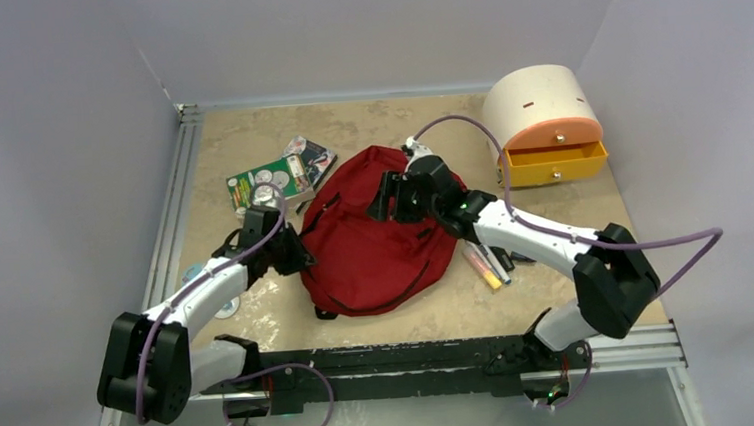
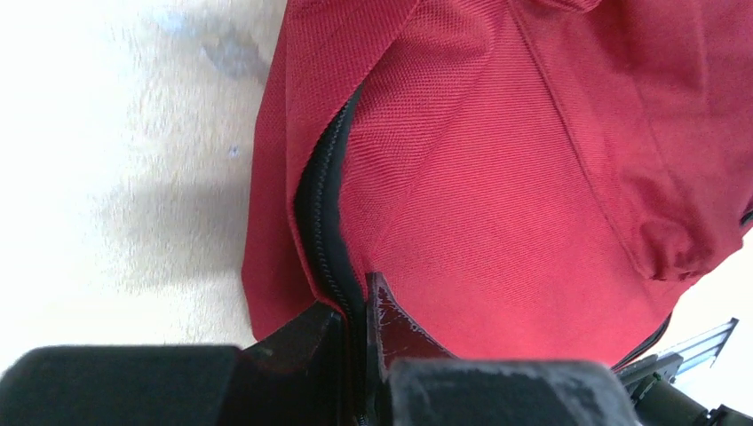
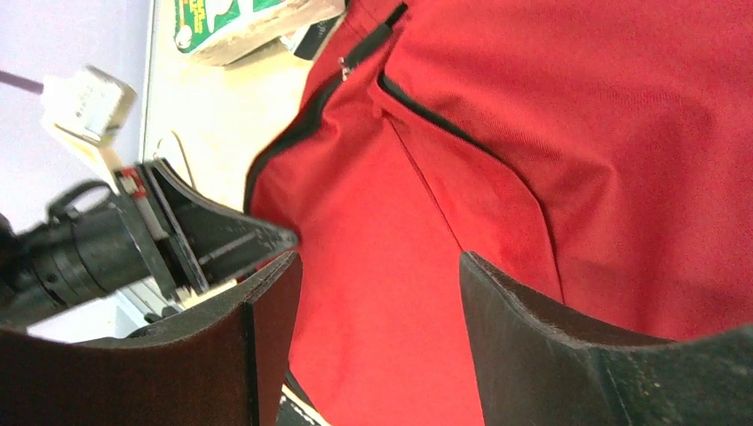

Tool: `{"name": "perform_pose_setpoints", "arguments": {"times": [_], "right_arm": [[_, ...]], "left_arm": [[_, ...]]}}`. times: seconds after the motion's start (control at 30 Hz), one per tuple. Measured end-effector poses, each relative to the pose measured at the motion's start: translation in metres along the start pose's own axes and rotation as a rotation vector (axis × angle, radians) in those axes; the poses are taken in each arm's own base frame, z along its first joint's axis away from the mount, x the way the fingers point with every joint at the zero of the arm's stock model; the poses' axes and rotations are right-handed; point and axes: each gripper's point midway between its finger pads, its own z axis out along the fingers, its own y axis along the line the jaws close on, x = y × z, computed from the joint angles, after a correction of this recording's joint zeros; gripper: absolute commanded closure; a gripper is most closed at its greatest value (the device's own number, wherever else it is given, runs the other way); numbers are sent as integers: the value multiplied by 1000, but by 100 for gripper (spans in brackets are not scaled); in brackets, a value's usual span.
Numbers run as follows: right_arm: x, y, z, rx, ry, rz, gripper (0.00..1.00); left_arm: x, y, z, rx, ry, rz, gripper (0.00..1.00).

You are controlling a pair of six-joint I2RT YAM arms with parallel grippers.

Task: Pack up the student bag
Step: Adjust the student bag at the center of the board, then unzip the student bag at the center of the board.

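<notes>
The black zipper [image 2: 324, 213] vanishes between the fingers of the left end effector [image 2: 353, 306], so how much fabric sits there cannot be told. The backpack [image 2: 497, 177] is cut off above and to the right of it. From the top, the right end effector [image 1: 389, 204] covers the backpack's upper part, and its arm hides part of the pens [image 1: 485, 266] behind it. The book [image 3: 240, 22] ahead of it is cropped by the wrist picture's top edge, its print unreadable.

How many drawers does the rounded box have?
2: an orange upper drawer and, below it, a yellow lower drawer pulled out, both in the front of the box. None seems hidden.
</notes>
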Motion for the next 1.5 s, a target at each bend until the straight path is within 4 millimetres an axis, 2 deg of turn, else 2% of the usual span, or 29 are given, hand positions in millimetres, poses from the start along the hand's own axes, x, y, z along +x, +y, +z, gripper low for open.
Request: {"name": "perform_pose_setpoints", "arguments": {"times": [0.1,0.17,0.27,0.37,0.47,0.67,0.77,0.87,0.97,1.27,1.37,1.5], "right_arm": [[-4,8,13,-8,2,-7,34],[-5,13,22,-14,7,-15,36],[-7,23,39,-27,12,-30,42],[-6,23,56,-12,11,-38,50],[-2,14,71,26,12,-37,56],[18,-17,99,124,46,-21,62],[27,-28,105,155,60,-9,65],[34,-38,106,178,62,2,67],[39,-42,106,178,66,9,71],[43,-39,113,124,66,24,76],[44,-38,115,112,66,27,77],[43,-38,116,106,64,32,78]], "left_arm": [[16,8,2,-3,26,-9,84],[21,11,2,-10,35,-23,72],[21,11,0,-12,32,-29,57],[18,12,-7,-40,25,-32,50],[0,5,-20,-71,-19,-21,48],[-58,-29,-51,-56,-180,48,48],[-80,-43,-57,-42,-225,99,48],[-94,-54,-46,-27,-219,163,48],[-105,-65,-22,-5,-179,243,51],[-142,-91,31,51,-127,508,59],[-144,-94,41,73,-107,584,62],[-137,-91,52,87,-70,660,64]]}}
